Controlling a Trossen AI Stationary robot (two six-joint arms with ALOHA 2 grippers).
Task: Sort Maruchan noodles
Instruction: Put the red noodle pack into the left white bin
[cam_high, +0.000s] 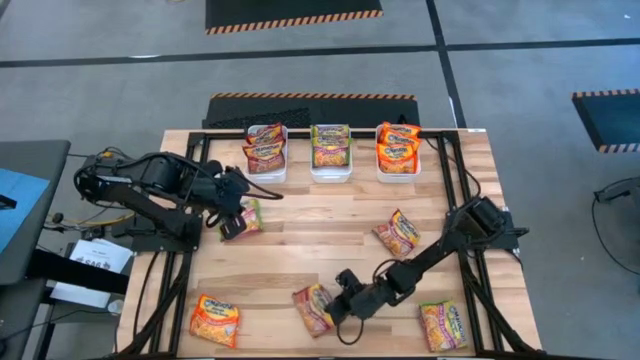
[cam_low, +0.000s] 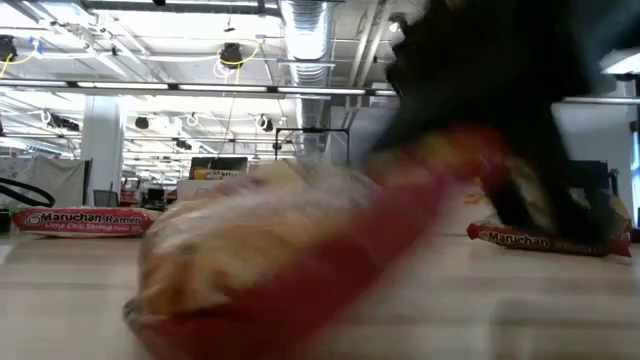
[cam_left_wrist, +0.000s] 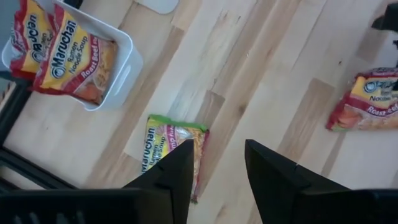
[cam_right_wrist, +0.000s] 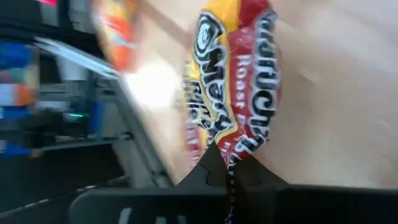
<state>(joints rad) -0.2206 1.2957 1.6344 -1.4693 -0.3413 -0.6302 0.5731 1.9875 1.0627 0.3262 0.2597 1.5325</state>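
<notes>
Three white bins at the far edge hold noodle packets: red-edged (cam_high: 266, 148), green-edged (cam_high: 330, 145), orange (cam_high: 398, 148). My right gripper (cam_high: 345, 305) is shut on a red-edged Roast Beef packet (cam_right_wrist: 239, 81) near the table's front edge. My left gripper (cam_left_wrist: 217, 171) hangs open above the table, over a green-edged packet (cam_left_wrist: 171, 152) that lies flat on the wood (cam_high: 248, 217); the packet shows under one finger, not between the two. My right gripper pinches the red-edged packet by its edge (cam_right_wrist: 235, 154) between its two shut fingers. It comes slanting down from the table's right side. In the low view the packet (cam_low: 290, 260) is tilted, held end up and other end (cam_low: 150, 310) low by the tabletop.
Loose packets lie flat on the wood: a red-edged one (cam_high: 397, 233) right of centre, one (cam_high: 443, 326) at the front right, an orange one (cam_high: 215, 320) at the front left. Black frame rails (cam_high: 195, 170) run along the table's sides.
</notes>
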